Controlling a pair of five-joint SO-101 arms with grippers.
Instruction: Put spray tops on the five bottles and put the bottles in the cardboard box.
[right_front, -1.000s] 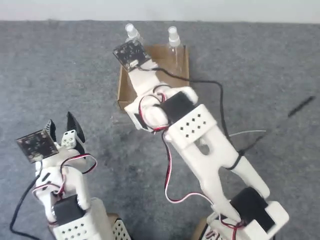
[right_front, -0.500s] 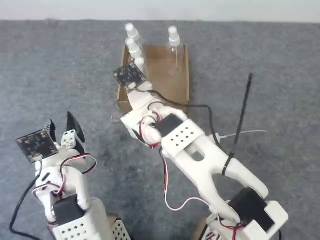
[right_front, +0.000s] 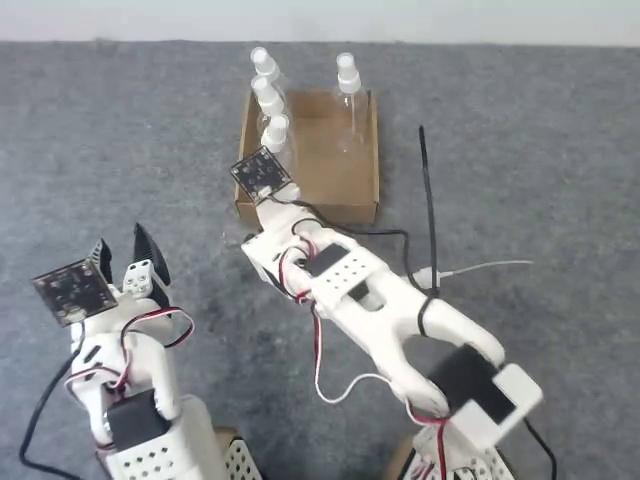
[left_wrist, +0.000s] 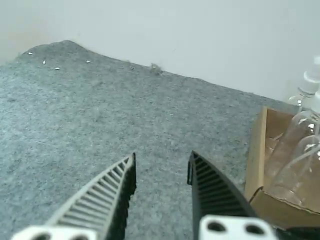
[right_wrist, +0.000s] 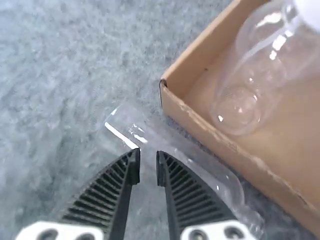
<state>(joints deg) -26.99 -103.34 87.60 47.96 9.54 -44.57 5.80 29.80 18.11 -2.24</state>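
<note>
A: Where are the bottles (right_front: 347, 75) sitting?
B: Four are standing in the cardboard box (right_front: 372, 150); the left tool (left_wrist: 162, 157) is gaping above the bench (right_front: 520, 130), the right tool (right_wrist: 146, 152) hovering barely apart by the box's corner

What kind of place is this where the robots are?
Probably a robotics lab bench: two white robot arms with loose wires sit on a grey mat by a plain wall, beside a cardboard box of spray bottles.
</note>
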